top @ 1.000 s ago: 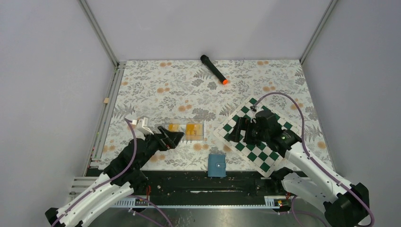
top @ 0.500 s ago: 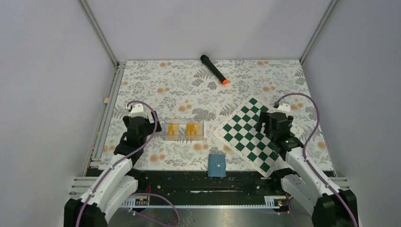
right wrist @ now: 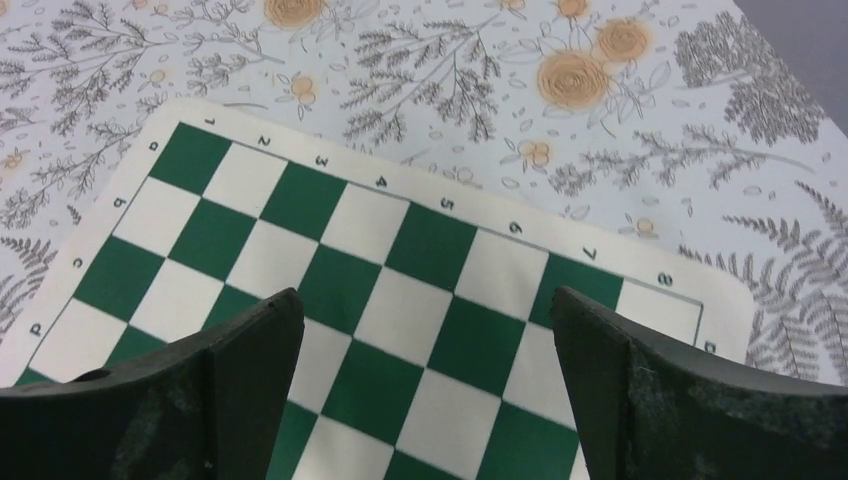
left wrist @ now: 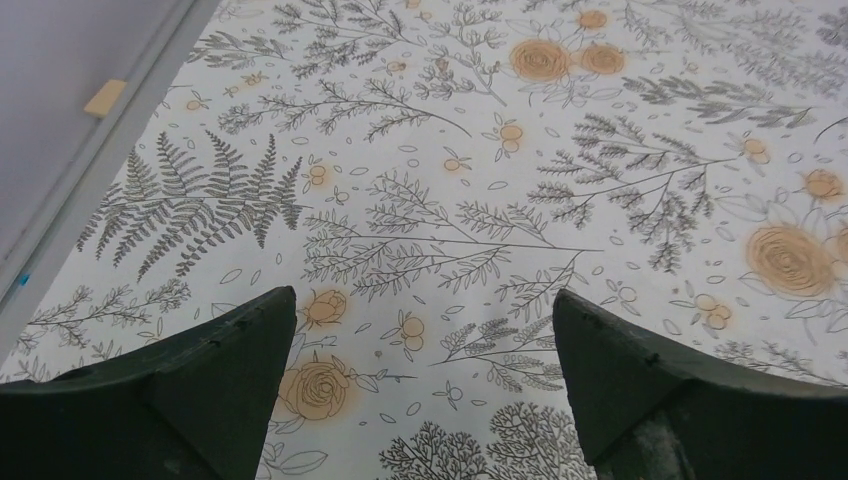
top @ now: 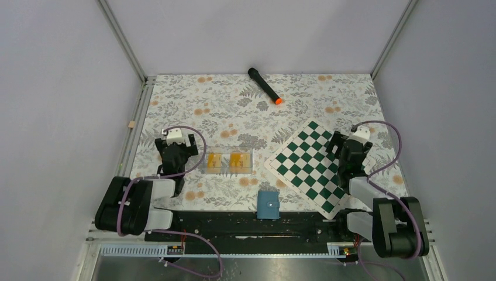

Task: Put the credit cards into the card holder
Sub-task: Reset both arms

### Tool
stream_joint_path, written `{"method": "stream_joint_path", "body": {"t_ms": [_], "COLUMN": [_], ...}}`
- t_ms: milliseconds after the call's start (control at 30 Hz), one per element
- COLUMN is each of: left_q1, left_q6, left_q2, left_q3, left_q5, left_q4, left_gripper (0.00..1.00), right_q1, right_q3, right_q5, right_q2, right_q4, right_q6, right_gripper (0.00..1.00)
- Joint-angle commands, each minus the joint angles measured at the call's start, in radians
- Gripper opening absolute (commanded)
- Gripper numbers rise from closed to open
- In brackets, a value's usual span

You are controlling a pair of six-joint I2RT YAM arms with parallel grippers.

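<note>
Two orange-yellow credit cards (top: 215, 161) (top: 236, 160) lie side by side in a clear plastic tray (top: 228, 170) left of centre. The blue card holder (top: 268, 205) lies shut at the near edge, its snap tab facing up. My left gripper (top: 175, 151) hangs left of the tray, apart from it, open over bare floral cloth (left wrist: 425, 300). My right gripper (top: 350, 152) stands open above the right part of the chessboard (right wrist: 425, 300). Neither wrist view shows a card or the holder, and nothing is between either pair of fingers.
A green-and-white chessboard (top: 304, 164) lies tilted at the right. A black microphone with an orange tip (top: 264, 86) lies at the far edge. Metal rails run along the left side (top: 133, 134). A small tan block (left wrist: 105, 97) sits by the left rail.
Both arms have moved lower. The left gripper left the tray's left end and moved left. The right gripper moved from the chessboard's middle to its right edge.
</note>
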Motion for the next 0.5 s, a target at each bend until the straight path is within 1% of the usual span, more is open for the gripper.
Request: {"method": "stream_joint_path", "body": {"t_ms": [0,33,67,100,167,233,333,467], "left_q1": [0.036,0.042,0.046,0.049,0.05,0.05,0.052,0.05], "left_q6": [0.035,0.038,0.033,0.022,0.019,0.019,0.017,0.018], "left_q2": [0.06,0.082,0.077,0.071,0.079,0.075,0.078,0.079], "left_q3": [0.014,0.021,0.026,0.04,0.038,0.035,0.046,0.037], "left_q5": [0.124,0.152,0.15,0.133,0.113,0.108,0.115,0.107], "left_q4": [0.247,0.269,0.259,0.215,0.236,0.23,0.217,0.235], "left_gripper": [0.99,0.99,0.99,0.99,0.99,0.99,0.99,0.99], "right_q1": [-0.018,-0.019,-0.019,-0.019,-0.018,-0.018,-0.019,-0.018], "right_q3": [0.108,0.093,0.075,0.069,0.041,0.053,0.047,0.048], "right_q5": [-0.115,-0.12,-0.154,-0.182,-0.19,-0.187,-0.189,-0.189], "right_q2": [0.118,0.178,0.211,0.203,0.233,0.219,0.23,0.228], "right_q4": [0.159,0.271,0.317,0.299,0.396,0.345,0.378,0.367], "right_q6": [-0.087,-0.087,-0.097,-0.114,-0.113,-0.117,-0.116,-0.117], "right_gripper": [1.0,0.99,1.0,1.0,1.0,0.99,0.99,0.99]}}
